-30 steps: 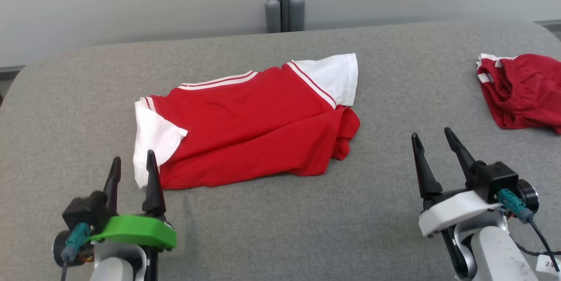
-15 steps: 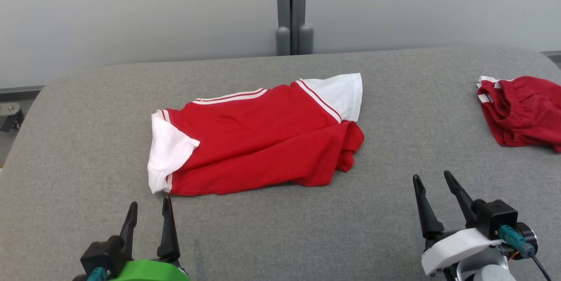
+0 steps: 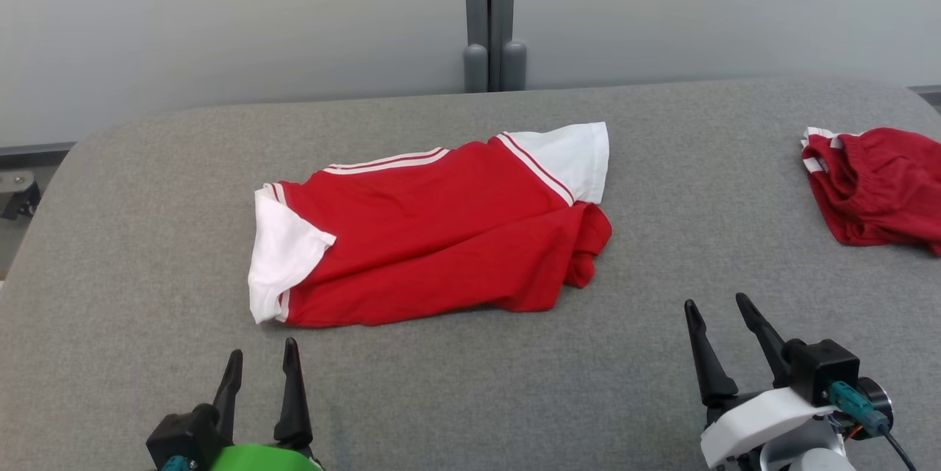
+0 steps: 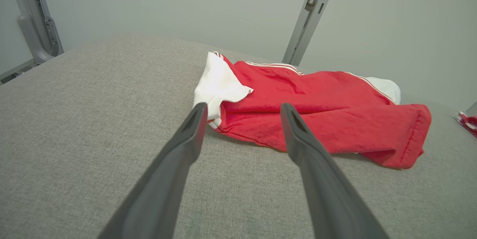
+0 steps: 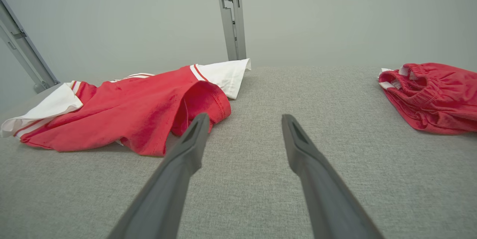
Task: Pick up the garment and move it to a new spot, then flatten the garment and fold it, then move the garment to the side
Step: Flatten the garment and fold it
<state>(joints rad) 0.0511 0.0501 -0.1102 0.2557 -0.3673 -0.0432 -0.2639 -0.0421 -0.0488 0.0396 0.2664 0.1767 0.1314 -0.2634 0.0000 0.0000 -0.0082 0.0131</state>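
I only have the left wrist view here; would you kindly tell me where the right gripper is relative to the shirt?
Observer: The right gripper is open and empty, over the bare grey surface, to the right of the shirt and nearer the robot.
Operator: Thank you. What is the red scrap at my right edge?
Observer: A second red garment with a gathered waistband, lying crumpled well apart from the shirt.
Operator: Is the shirt's far end flat?
Observer: No; its red hem curls into an open loop beside the white sleeve.

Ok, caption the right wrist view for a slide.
Open right gripper points between red-and-white shirt and red shorts on grey table.
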